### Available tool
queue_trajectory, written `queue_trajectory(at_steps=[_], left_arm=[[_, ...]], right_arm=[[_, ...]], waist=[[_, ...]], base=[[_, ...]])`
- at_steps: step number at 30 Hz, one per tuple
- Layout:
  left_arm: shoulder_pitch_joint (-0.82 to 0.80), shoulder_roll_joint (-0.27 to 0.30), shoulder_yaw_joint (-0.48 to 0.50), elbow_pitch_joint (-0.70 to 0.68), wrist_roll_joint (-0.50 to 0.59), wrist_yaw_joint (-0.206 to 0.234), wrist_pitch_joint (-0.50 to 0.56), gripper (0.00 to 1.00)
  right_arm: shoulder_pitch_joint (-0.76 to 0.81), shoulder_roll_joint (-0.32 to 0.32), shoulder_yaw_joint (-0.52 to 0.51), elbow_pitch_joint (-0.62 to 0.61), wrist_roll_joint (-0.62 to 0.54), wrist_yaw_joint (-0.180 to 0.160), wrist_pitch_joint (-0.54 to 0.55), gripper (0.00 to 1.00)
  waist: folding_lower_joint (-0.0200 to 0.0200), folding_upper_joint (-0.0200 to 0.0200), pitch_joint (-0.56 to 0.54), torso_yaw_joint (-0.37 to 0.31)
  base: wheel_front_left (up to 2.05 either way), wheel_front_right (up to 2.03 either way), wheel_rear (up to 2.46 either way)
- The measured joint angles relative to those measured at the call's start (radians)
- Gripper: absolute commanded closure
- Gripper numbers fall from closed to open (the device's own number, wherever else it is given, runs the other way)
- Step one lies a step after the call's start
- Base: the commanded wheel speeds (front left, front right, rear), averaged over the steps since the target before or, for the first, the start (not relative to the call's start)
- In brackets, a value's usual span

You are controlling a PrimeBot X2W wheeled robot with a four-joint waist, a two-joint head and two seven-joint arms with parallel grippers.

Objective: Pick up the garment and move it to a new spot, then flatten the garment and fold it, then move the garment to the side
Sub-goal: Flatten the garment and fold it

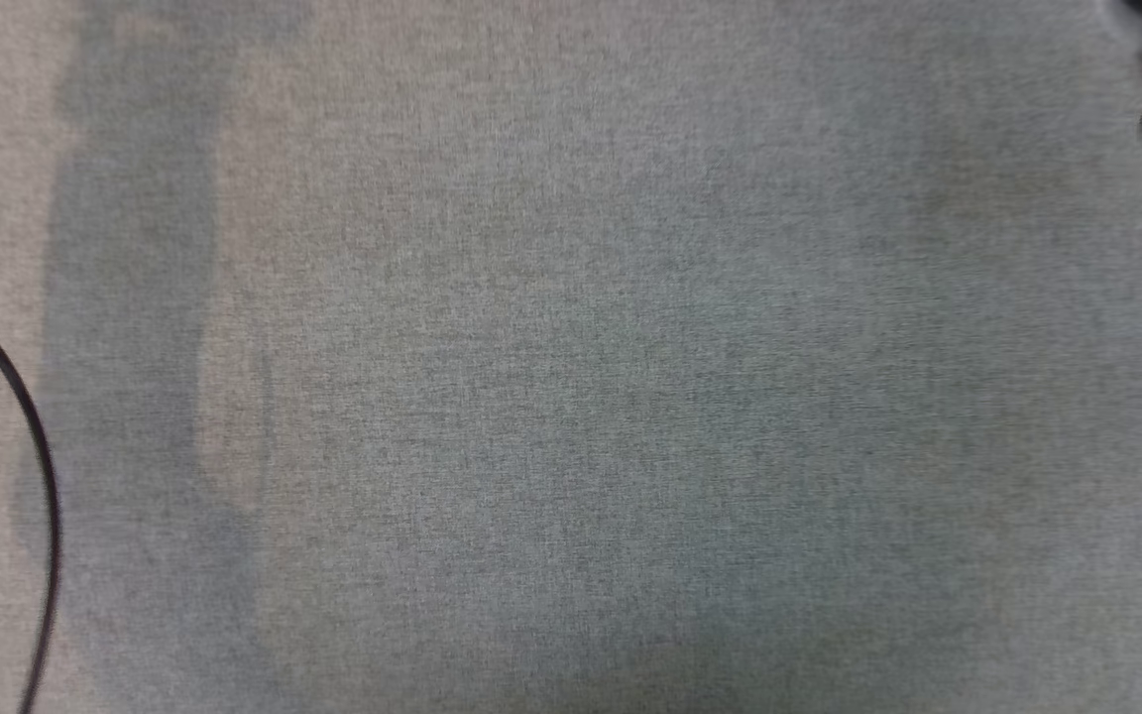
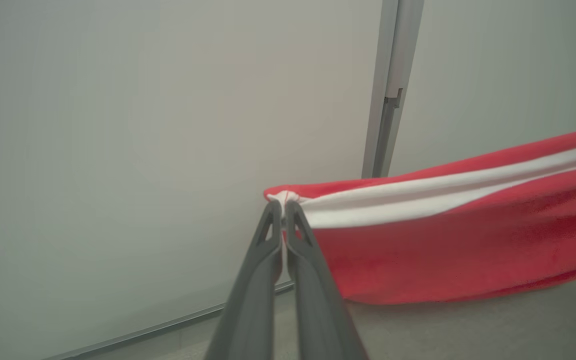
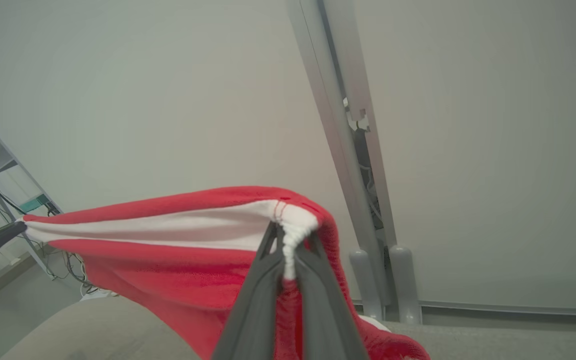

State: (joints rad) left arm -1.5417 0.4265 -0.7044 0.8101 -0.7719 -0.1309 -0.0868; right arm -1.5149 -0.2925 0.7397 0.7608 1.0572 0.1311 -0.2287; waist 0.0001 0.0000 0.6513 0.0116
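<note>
Broadly, the grey woven bench (image 1: 571,357) spreads bare across the head view, with soft shadows falling over its left part. Behind it in the wrist views stand pale wall panels (image 2: 168,125) joined by a grey upright post (image 2: 393,90).

Next in size is the garment (image 2: 443,240), a red fleecy piece with a white band along its upper edge. It hangs in the air above the bench, stretched out between the two arms, its lower part sagging toward the surface in the right wrist view.

By my reading the pick-up is done and the carry to a new spot is in hand. Laying it down, flattening, folding and moving it aside are all left to do.

The left claw (image 2: 283,207) is clenched on one end of the white band, its fingers pressed together with only a bunch of cloth between them. The right claw (image 3: 288,235) is likewise clamped on the other end, a gathered white ridge of fabric squeezed between its two fingers, red cloth draping down behind them.

Smallest, a thin dark cable (image 1: 26,416) curves in at the head view's left edge.
</note>
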Motion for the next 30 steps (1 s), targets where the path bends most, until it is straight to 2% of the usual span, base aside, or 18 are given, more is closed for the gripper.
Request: queue_trajectory(at_steps=[2, 3, 9, 12, 17, 21, 27, 30], left_arm=[[0.079, 0.007, -0.026, -0.027, -0.049, 0.0, 0.004, 1.0], [0.162, 0.016, -0.034, -0.056, -0.114, 0.0, 0.01, 1.0], [0.404, 0.096, -0.064, -0.16, -0.221, 0.0, 0.005, 1.0], [0.504, 0.116, -0.077, -0.215, -0.233, 0.005, -0.016, 1.0], [0.669, 0.138, -0.095, -0.314, -0.238, 0.053, -0.064, 1.0], [0.809, 0.153, -0.093, -0.394, -0.262, 0.104, -0.111, 1.0], [1.016, 0.159, -0.089, -0.52, -0.278, 0.198, -0.153, 1.0], [1.092, 0.159, -0.081, -0.588, -0.276, 0.223, -0.164, 1.0]], right_arm=[[0.073, -0.019, 0.043, -0.002, 0.028, 0.0, 0.004, 1.0], [0.142, -0.031, 0.085, -0.017, 0.063, 0.0, 0.006, 1.0], [0.316, -0.059, 0.218, -0.097, 0.14, 0.0, 0.003, 1.0], [0.382, -0.089, 0.283, -0.133, 0.166, 0.0, 0.002, 1.0], [0.488, -0.128, 0.343, -0.191, 0.196, 0.0, -0.022, 1.0], [0.59, -0.152, 0.351, -0.232, 0.2, 0.0, -0.03, 1.0], [0.804, -0.177, 0.201, -0.344, 0.121, 0.0, -0.033, 1.0], [0.932, -0.205, 0.133, -0.42, 0.037, 0.0, -0.033, 1.0]], waist=[[0.0, 0.0, -0.018, -0.001], [0.0, 0.0, -0.042, -0.003], [0.0, 0.0, -0.136, -0.017], [0.0, 0.0001, -0.188, -0.022], [0.0, 0.0, -0.276, -0.026], [0.0, 0.0001, -0.348, -0.027], [0.0, 0.0, -0.452, -0.03], [-0.0001, 0.0001, -0.493, -0.024]], base=[[0.0, 0.0, 0.0], [0.0, 0.0, 0.0], [0.0, 0.0, 0.0], [0.0, 0.0, 0.0], [0.0, 0.0, 0.0], [0.0, 0.0, 0.0], [0.0, 0.0, 0.0], [0.0, 0.0, 0.0]])
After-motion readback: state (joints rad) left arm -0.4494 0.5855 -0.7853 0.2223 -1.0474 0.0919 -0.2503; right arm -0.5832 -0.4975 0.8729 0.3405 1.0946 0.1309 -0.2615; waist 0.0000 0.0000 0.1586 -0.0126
